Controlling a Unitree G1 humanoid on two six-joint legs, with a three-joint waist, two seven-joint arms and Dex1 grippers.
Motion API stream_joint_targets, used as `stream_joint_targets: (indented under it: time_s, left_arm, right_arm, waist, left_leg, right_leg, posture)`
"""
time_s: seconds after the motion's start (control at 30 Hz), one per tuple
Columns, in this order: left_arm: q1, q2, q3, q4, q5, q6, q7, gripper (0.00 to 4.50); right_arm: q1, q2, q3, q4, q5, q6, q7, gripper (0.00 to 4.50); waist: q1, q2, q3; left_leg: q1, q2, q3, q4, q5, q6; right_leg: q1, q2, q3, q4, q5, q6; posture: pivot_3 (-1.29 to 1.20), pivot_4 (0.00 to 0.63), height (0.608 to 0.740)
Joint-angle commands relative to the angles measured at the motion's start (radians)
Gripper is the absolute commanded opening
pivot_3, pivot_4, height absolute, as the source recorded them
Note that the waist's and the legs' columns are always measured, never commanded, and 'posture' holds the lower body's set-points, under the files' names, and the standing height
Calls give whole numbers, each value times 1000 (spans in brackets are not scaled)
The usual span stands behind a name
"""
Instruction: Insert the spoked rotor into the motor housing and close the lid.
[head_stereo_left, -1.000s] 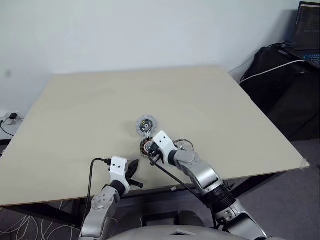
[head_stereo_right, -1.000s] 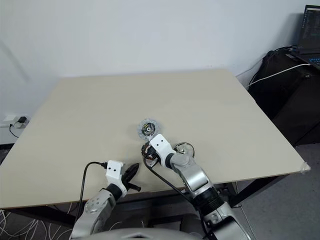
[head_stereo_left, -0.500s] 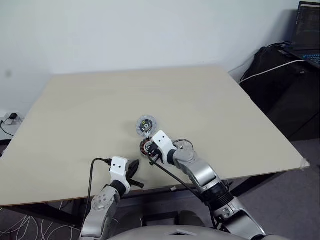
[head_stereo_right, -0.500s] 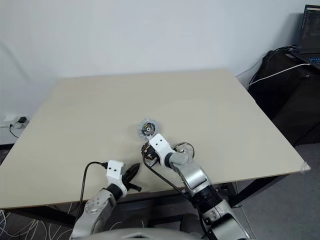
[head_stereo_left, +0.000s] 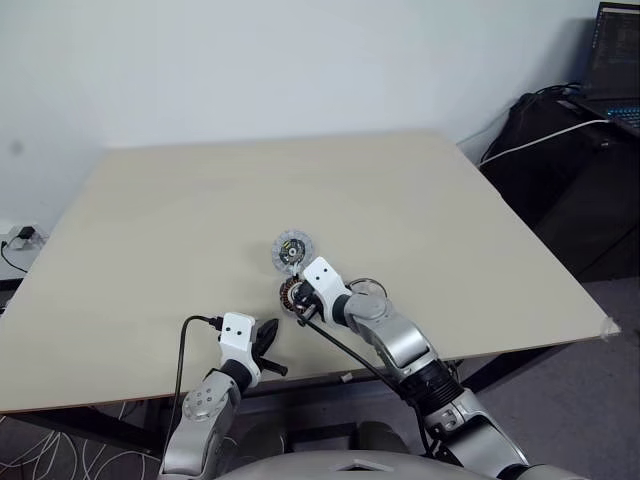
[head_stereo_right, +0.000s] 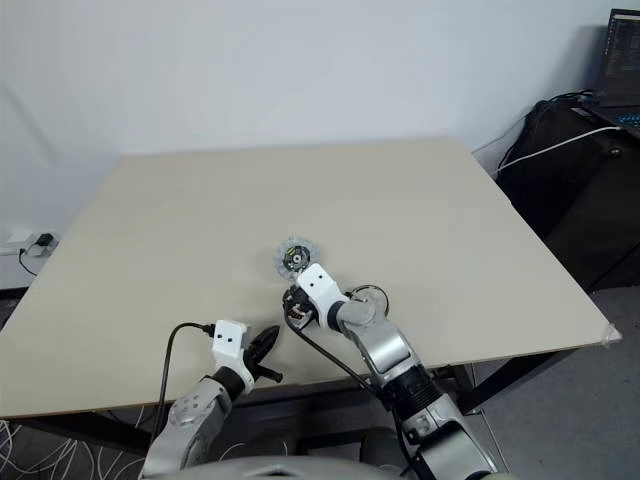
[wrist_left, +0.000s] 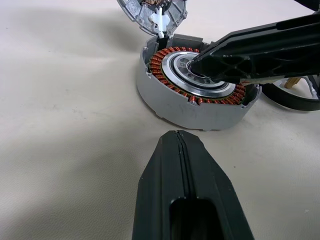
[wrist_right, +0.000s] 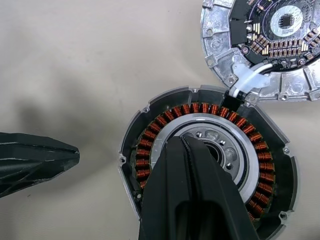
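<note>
The right gripper (wrist_right: 186, 145), fingers pressed together, is set on the motor housing (wrist_right: 150, 135) centre (left gripper (wrist_left: 180, 142) likewise closed).

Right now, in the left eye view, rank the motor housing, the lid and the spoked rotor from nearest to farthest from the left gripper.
1. motor housing, up and right of the left gripper, under the right gripper's tips.
2. lid, beyond the housing, inner face up.
3. spoked rotor, farther right, behind the right arm.
</note>
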Motion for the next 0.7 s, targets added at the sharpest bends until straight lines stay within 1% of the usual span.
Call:
stream_joint_targets:
  time_s: [0.03, 0.1, 0.17, 0.27, 0.43, 0.7]
  left_arm:
    - [-11, -2, -4, -47, -18, -1, -2, 0]
    - [-11, -1, -5, -47, -20, -2, -1, 0]
    - [-11, 1, -5, -47, -23, -2, 0, 0]
    - [-11, 1, -5, -46, -27, -1, 0, 0]
    - [-14, 3, -8, -44, -29, 2, -4, 0]
    - [-13, 0, -5, -44, -30, 4, -3, 0]
  right_arm:
    - [-1, 6, -47, -69, 12, -47, -17, 27]
    - [7, 16, -69, -81, 22, -69, -28, 27]
    - [18, 34, -111, -103, 31, -91, -67, 27]
    - [30, 35, -134, -120, 30, -80, -88, 27]
    - [35, 21, -105, -105, 18, -59, -74, 27]
    - [5, 36, -37, -37, -6, -51, -50, 27]
  waist:
    - [0, 0, 0]
    - [0, 0, 0]
    - [0, 0, 0]
    - [0, 0, 0]
    - [0, 0, 0]
    - [-1, 1, 0]
  left_leg:
    - [0, 0, 0, 0, 0, 0]
    - [0, 0, 0, 0, 0, 0]
    - [0, 0, 0, 0, 0, 0]
    - [0, 0, 0, 0, 0, 0]
    - [0, 0, 0, -1, 0, 0]
    - [0, 0, 0, -1, 0, 0]
  right_leg:
    - [0, 0, 0, 0, 0, 0]
    - [0, 0, 0, 0, 0, 0]
    - [0, 0, 0, 0, 0, 0]
    - [-1, 0, 0, 0, 0, 0]
    - [-1, 0, 0, 0, 0, 0]
    - [-1, 0, 1, 1, 0, -1]
  posture:
    - [0, 0, 740]
    - [0, 0, 740]
    - [0, 0, 740]
    - [0, 0, 740]
    - [0, 0, 740]
    - [0, 0, 740]
